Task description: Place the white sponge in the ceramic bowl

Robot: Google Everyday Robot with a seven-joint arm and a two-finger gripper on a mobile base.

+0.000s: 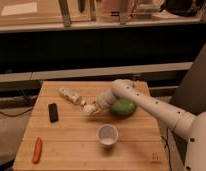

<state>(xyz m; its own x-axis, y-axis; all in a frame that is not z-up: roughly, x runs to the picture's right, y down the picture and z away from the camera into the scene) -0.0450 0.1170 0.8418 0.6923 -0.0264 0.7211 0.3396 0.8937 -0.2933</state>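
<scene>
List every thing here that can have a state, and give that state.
white sponge: gripped by the tool, not yet in the ceramic bowl
tool: shut on the white sponge, left of the ceramic bowl
ceramic bowl: upright, partly hidden by the arm
white cup: upright, empty
white bottle: lying on its side

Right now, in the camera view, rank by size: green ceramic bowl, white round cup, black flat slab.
1. green ceramic bowl
2. white round cup
3. black flat slab
End effector, left of bowl, holds white sponge.
</scene>
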